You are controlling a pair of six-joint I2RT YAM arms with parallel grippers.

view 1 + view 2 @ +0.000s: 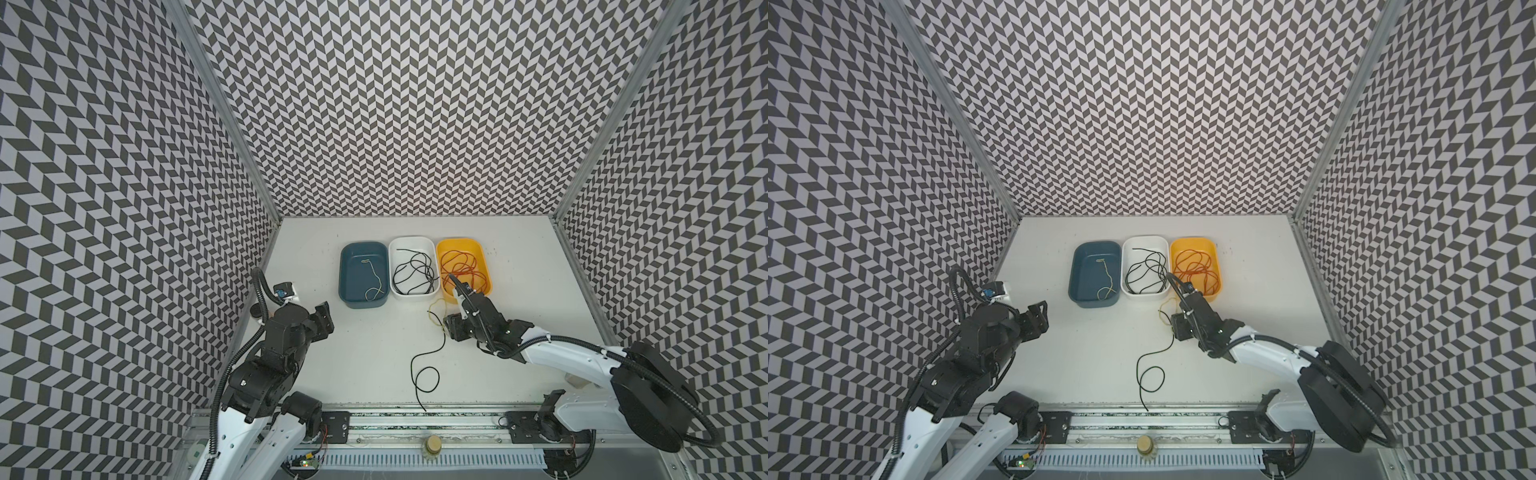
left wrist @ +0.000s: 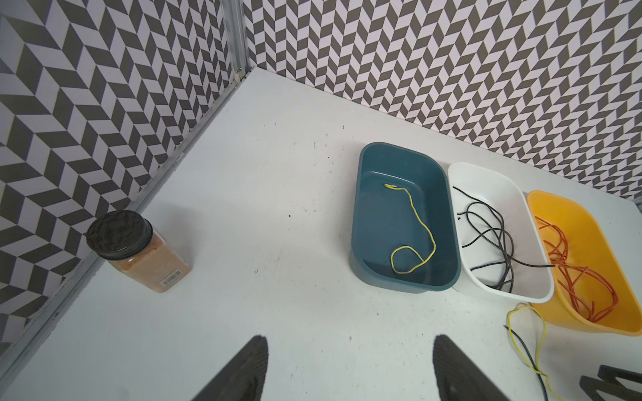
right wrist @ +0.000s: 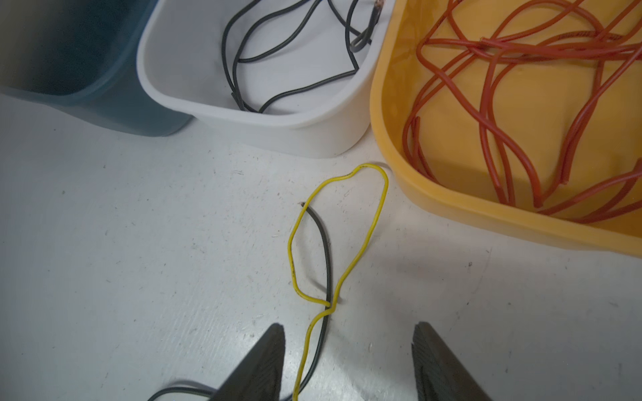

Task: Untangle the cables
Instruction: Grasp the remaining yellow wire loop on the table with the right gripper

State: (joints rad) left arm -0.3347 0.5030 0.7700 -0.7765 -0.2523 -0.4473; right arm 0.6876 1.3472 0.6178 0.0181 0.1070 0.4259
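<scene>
Standing with its two dark ribbed fingers (image 3: 260, 368) moderately apart, the right pincer (image 3: 348, 328) straddles two loose wires on the white table (image 3: 121, 243) and clamps neither.

The thin yellow loose cable (image 3: 378, 215) and the thin black loose cable (image 3: 328, 264) pass together through the gap between the fingers, nearer to one finger than to the other. Just ahead of the fingertips the two cross. Beyond the crossing the yellow loose cable forms a loop. Its far bend lies just beside the wall of the oblong yellow plastic tray (image 3: 384, 121). The black loose cable ends at the loop's edge. Behind the right pincer, in both top views, the black loose cable trails across the table, makes one loop and ends at the table's front edge.

Ahead of the right pincer three trays stand side by side:
- The yellow plastic tray holds tangled orange-red cables (image 3: 486, 47).
- The oblong white plastic tray (image 3: 295, 135) holds coiled black cables (image 2: 505, 243).
- The oblong dark blue plastic tray (image 2: 371, 215) holds one pale yellow cable (image 2: 422, 218).

The left pincer (image 2: 350, 338) stands wide open over bare table with nothing between its fingers. Both loose cables lie well apart from it, toward the right pincer. A clear plastic jar of orange powder with a black lid (image 2: 139, 253) stands ahead of it, beside the wall.
</scene>
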